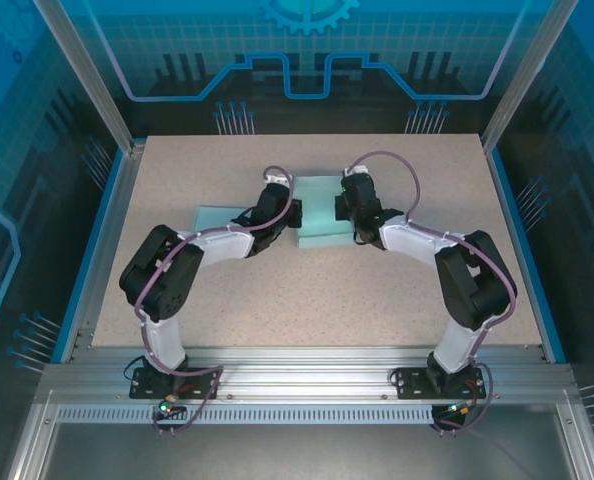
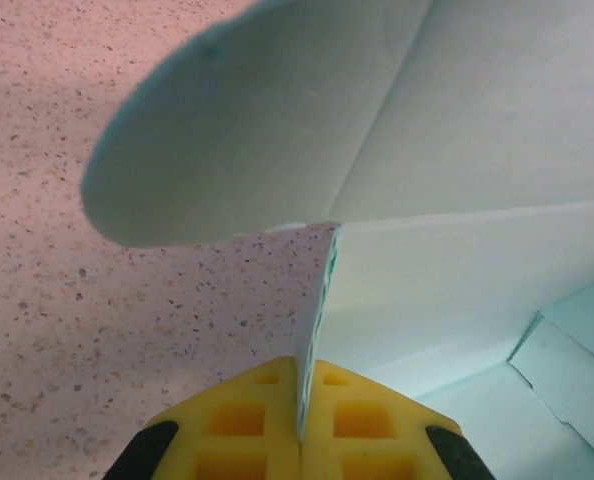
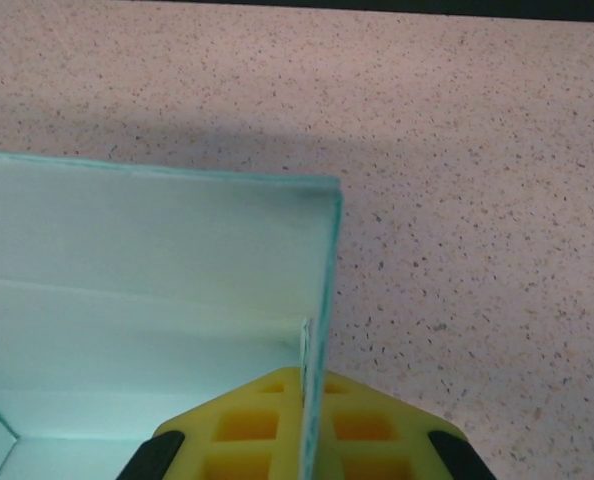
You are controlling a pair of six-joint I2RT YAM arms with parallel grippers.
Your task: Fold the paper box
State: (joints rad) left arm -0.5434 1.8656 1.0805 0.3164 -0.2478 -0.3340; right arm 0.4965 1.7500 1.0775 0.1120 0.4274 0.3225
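The paper box [image 1: 322, 218] is pale teal card, lying partly formed at the middle back of the table, with a separate piece of card to its left. My left gripper [image 1: 295, 212] is shut on the box's left wall. In the left wrist view the yellow fingers [image 2: 257, 420] of the left gripper [image 2: 303, 400] pinch the thin card edge, and a rounded flap [image 2: 247, 130] hangs above. My right gripper [image 1: 345, 208] is shut on the right wall. In the right wrist view the right gripper [image 3: 310, 390] clamps the upright wall, with the box interior [image 3: 157, 300] to its left.
The speckled beige table [image 1: 307, 290] has bare room in front of and beside the box. Aluminium frame posts [image 1: 87, 70] and blue side rails [image 1: 522, 240] border it. The two arm bases [image 1: 167, 375] stand at the near edge.
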